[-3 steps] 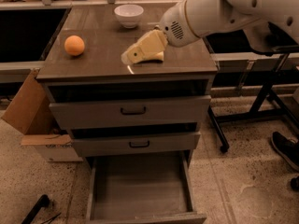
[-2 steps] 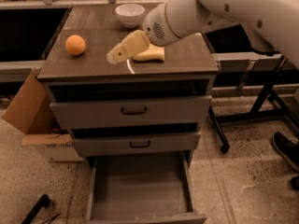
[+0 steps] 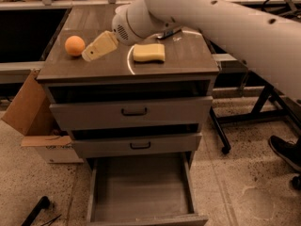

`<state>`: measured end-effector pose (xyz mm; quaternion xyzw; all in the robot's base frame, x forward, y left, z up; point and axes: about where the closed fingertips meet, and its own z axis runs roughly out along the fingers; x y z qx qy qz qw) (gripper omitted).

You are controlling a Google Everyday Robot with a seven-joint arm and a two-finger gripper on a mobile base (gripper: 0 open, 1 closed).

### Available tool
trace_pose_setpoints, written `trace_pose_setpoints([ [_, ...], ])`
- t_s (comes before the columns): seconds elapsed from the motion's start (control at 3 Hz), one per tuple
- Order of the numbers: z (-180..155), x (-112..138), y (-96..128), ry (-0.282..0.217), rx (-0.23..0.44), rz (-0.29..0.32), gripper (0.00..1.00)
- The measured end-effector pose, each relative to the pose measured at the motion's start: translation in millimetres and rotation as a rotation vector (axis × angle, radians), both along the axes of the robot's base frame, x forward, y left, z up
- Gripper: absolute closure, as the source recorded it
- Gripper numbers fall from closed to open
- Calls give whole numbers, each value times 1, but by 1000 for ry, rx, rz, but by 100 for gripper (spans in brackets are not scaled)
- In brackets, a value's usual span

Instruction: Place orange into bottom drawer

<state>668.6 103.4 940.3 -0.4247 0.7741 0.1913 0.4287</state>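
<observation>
Box (image 3: 23,108) on floor, far left, against the cabinet. Orange (image 3: 75,45) sits on bench (image 3: 188,62), left part of the top, well apart from the bottom drawer (image 3: 141,189). Gripper (image 3: 90,54) just right of the orange, tilted down toward it, tip near but not touching. Jaws: cannot tell if apart or together. Sponge (image 3: 148,52) lies flat at centre. Bottom drawer pulled out below, nothing inside. White arm (image 3: 225,20) enters from the right.

Orange (image 3: 75,45): smooth matt peel. Pincer (image 3: 89,55), matt tan plastic, at its 3 o'clock. Desk (image 3: 193,60): wood-grain, faint sheen.
</observation>
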Motion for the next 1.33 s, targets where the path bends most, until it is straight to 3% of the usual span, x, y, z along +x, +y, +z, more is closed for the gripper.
trace_pose_setpoints([
  [0.33,-13,19,41,-11,-6,44,0],
  [1.33,-31,51,75,-48,1,78,0],
])
